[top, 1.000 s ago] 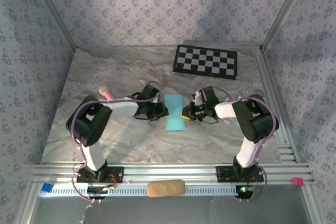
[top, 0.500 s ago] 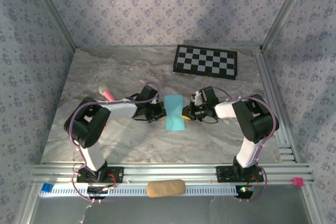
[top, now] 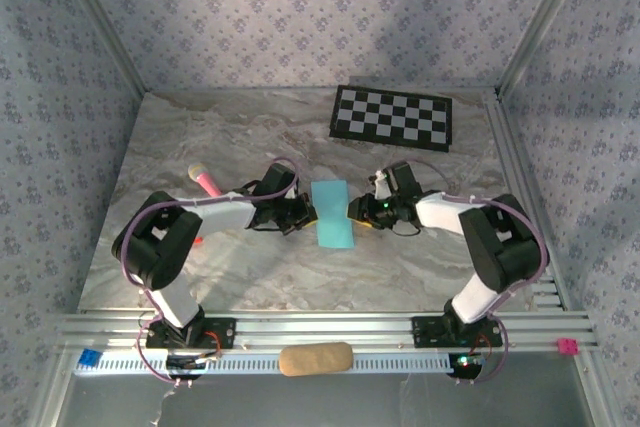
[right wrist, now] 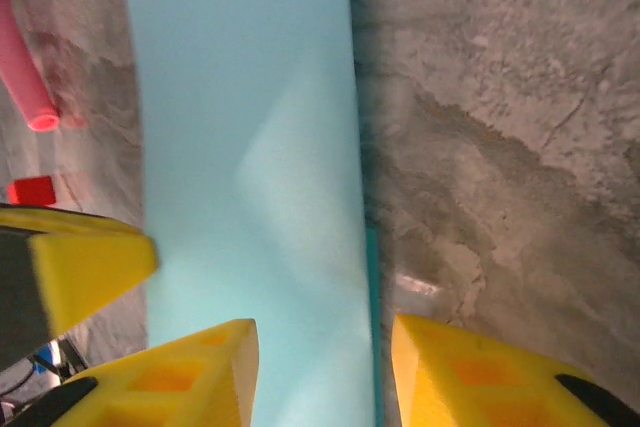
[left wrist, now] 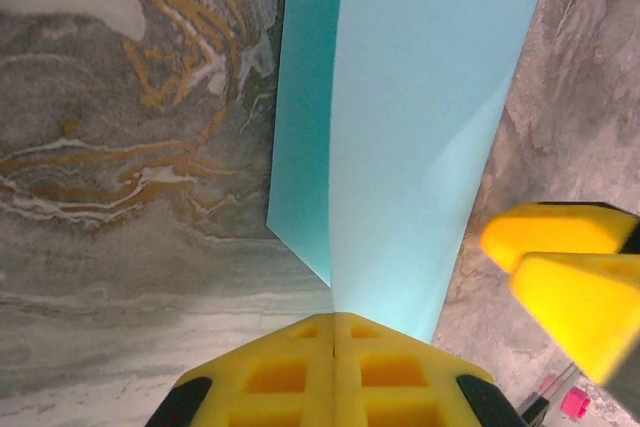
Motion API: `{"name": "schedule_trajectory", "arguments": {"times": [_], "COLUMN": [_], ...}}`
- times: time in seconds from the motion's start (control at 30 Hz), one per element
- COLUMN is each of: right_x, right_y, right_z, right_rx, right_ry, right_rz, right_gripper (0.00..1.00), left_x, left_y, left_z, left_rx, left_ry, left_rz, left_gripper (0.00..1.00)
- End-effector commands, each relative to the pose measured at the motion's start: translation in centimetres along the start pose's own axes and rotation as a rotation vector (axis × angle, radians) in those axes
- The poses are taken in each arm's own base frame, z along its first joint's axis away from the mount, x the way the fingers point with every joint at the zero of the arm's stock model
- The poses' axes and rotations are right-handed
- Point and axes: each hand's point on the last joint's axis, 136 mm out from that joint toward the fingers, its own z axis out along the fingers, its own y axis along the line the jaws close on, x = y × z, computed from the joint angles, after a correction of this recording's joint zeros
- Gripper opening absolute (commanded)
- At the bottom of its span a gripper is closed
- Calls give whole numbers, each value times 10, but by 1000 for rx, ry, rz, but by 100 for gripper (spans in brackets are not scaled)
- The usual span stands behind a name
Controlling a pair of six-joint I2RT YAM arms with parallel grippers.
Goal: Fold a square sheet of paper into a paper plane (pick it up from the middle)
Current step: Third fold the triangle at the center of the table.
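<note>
Light blue and folded into a narrow strip running up and down the frame, the square sheet of paper [top: 332, 214] lies at the centre of the marbled worktop [top: 200, 137]. It is about as wide as a second ago, its shape little changed. Since then the left tool [top: 306, 214] has closed up and the right tool [top: 357, 212] has let its fingers part. The right arm's elbow has also swung out toward the right edge of the frame. At the far left, a pink marker pen [top: 205, 180] lies just above the left forearm, well apart from the paper. The left arm reaches low from its base at lower left, forearm nearly along the worktop, with its tool at the paper's left edge. Its wrist view shows the yellow fingers [left wrist: 390, 377] pressed together with the paper's crease running straight into the seam between them, so they are clamped on the sheet. At the bottom centre a tan oblong object [top: 315, 358] rests on the near rail. Right of the paper, the right arm mirrors the left, bent low. In its wrist view the yellow fingers [right wrist: 480, 367] stand apart, straddling the sheet's edge. A checkerboard mat [top: 392, 116] sits at upper right, behind both tools and clear of them.
</note>
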Motion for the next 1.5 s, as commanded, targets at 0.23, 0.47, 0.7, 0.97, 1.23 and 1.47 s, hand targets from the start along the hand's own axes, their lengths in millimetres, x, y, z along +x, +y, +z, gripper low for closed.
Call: {"name": "schedule_trajectory", "arguments": {"times": [0.23,0.47,0.7,0.97,1.23,1.47], "right_x": [6,42,72,81,87,82], "right_y": [31,73,84,96,92,91], "right_z": [-33,-35,-24,-7,17,28], "right_rx": [46,50,108,237,294,410], "right_ry": [-129,-279,-252,-330,-319,-375], "right_rz": [-317,-865,-1121,-1332,-1360,-1369], "right_gripper": [43,45,67,66,61,56], "left_x": [12,12,9,8,7,8], "left_y": [-15,-11,-8,-7,-8,-7], "left_z": [-9,-13,-17,-16,-17,-16], "left_rx": [71,59,55,50,57,56], "left_ry": [47,28,-3,-14,-11,-9], "left_rz": [-36,-46,-54,-49,-47,-50], "left_gripper": [0,0,0,0,0,0]}}
